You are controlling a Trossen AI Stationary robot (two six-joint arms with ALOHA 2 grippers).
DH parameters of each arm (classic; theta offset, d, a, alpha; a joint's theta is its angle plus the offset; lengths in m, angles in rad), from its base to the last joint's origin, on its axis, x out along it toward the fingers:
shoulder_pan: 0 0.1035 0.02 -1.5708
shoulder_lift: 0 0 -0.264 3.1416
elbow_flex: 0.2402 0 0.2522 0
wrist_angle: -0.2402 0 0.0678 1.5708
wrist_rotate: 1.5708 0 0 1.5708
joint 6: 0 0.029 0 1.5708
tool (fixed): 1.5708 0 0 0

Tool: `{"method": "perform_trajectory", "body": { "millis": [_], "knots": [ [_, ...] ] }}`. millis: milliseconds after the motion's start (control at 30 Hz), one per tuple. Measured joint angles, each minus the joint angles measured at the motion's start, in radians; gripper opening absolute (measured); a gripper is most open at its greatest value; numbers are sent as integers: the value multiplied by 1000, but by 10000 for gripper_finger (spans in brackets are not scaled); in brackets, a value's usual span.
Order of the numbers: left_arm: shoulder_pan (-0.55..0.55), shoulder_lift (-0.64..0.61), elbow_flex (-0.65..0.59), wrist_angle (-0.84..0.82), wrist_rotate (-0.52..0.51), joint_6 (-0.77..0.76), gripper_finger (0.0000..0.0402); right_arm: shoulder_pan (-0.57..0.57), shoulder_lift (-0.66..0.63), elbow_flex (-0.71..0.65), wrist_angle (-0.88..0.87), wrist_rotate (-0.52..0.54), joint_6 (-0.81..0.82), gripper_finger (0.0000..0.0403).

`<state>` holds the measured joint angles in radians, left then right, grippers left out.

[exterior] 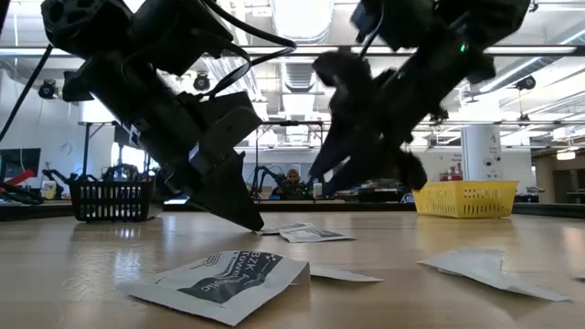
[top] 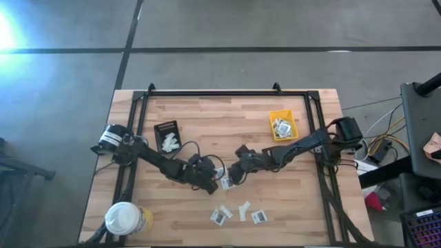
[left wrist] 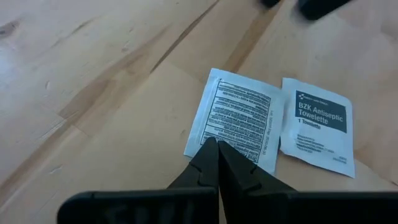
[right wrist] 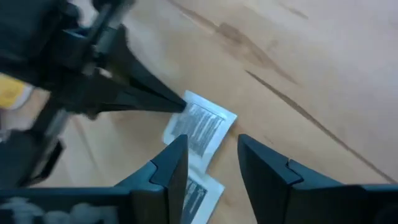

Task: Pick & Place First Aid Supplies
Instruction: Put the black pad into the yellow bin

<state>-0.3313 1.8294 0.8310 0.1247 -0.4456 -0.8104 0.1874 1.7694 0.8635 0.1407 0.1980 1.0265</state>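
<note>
At table centre, left gripper (left wrist: 217, 158) pinning printed packet (left wrist: 239, 121), towelette label legible only wrist-side

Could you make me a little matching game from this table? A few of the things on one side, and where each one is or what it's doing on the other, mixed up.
Things:
1. left gripper
2. right gripper
3. yellow bin
4. white-lidded tub

Places or states:
a. stands at a near corner of the table, on the left arm's side
b. fingers shut, tip pressed on a towelette packet lying printed side up
c. fingers open, hovering above the same packet
d. sits toward the table's far side by the right arm, with packets inside

Pairs: 1-b, 2-c, 3-d, 4-a
</note>
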Motion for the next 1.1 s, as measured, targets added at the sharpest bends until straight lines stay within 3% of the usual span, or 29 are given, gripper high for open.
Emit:
{"method": "perform_trajectory", "body": {
  "millis": [267, 833, 1100],
  "knots": [
    [0, 0, -1, -2, 4, -11, 0, -2, 118, 28, 32, -62, 55, 135],
    [-1, 1, -2, -4, 8, -38, 0, -25, 214, 129, 39, -155, 47, 137],
    [-1, 1, -2, -3, 8, -28, 0, -26, 184, 123, 5, -158, -6, 89]
  ]
}}
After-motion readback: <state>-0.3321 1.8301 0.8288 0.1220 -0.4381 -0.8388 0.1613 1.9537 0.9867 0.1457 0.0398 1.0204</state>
